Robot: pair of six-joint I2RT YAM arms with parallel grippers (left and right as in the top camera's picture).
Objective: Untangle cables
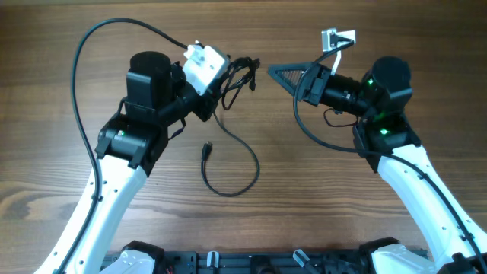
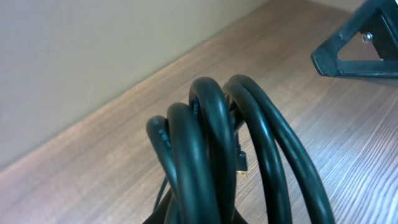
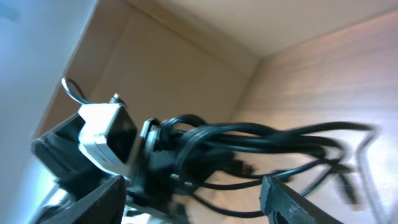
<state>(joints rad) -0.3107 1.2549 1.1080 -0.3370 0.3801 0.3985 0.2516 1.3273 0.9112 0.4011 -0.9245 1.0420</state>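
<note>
At the left side of the overhead view, the left arm (image 1: 125, 152) reaches up and to the right over the wooden bench (image 1: 342, 198). A thick black robot wire (image 1: 80, 91) makes a wide curve from this arm toward the far edge. On the wrist sits a white box (image 1: 204, 65). Just beside it is the left tool (image 1: 221, 85), which is pressed together and pinches the cables (image 1: 240, 72). They are a small black bundle of several loops, held above the bench at the top centre.

In the left wrist view the cables (image 2: 205, 155) rise from the bottom edge as thick, shiny arcs lying close together. A small dark plug (image 2: 242, 164) hangs between them.

From the bundle one loose cord (image 1: 245, 171) goes down to the bench. It makes an open curve there and ends in a plug end (image 1: 206, 150), which lies flat, apart from both arms.

To the right of the bundle, near it but not touching, is the right tool (image 1: 283, 74), pointing to the left. One dark triangular finger (image 2: 354, 56) of it shows in the upper right corner of the left wrist view. In the right wrist view its fingers (image 3: 292, 199) are spread wide with nothing between them. Beyond them the cables (image 3: 249, 146) stretch out from the left tool and the white box (image 3: 109, 134), and this part is a little blurred.
</note>
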